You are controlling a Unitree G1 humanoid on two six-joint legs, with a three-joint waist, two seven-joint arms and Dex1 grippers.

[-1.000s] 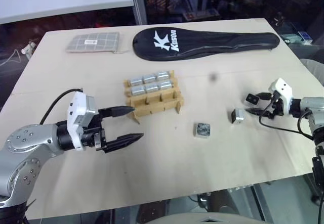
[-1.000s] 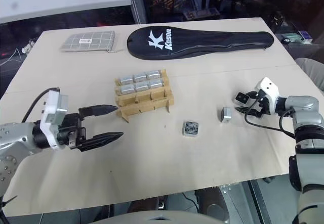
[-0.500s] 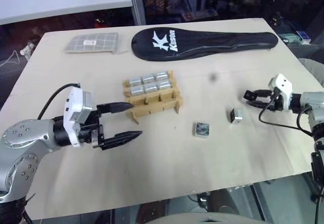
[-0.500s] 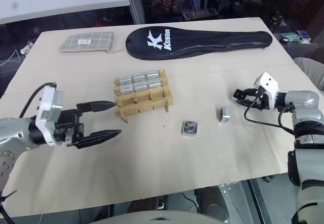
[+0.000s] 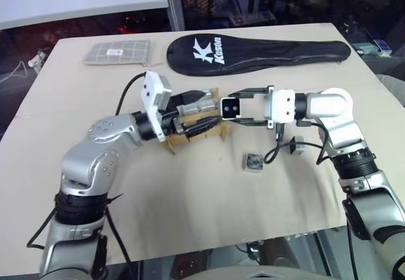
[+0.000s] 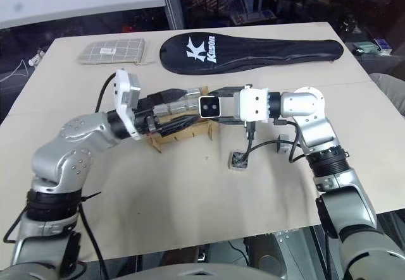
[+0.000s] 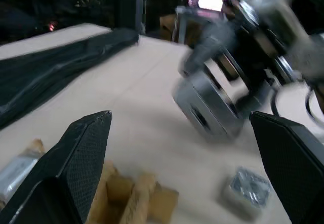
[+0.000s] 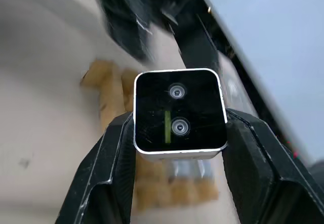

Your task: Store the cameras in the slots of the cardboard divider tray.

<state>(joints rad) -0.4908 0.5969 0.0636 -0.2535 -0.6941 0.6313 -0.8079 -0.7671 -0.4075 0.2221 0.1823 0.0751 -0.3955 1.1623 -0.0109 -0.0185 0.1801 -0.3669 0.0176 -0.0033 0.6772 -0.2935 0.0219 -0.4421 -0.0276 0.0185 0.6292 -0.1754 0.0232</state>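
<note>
Tabletop [image 5: 209,217]: carrying the cardboard divider tray [image 5: 190,131], centre. Right gripper [image 8: 178,133]: fingers clamping one camera [image 8: 179,110], hanging over tray. Left gripper [image 7: 192,148]: fingers spreading wide, reaching toward the clamped camera, apparently. Two cameras [image 5: 252,162] lying loose nearby. Advice: aligning square over a free slot, lowering slowly.

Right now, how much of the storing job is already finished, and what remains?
Done: silver cameras already sit in the back slots of the cardboard divider tray; how many is hidden by the arms. In hand: the right end effector is shut on a black-faced camera, held above the tray beside the open left end effector. Left: two cameras lie loose on the table, one speckled and one partly behind the right arm.
</note>
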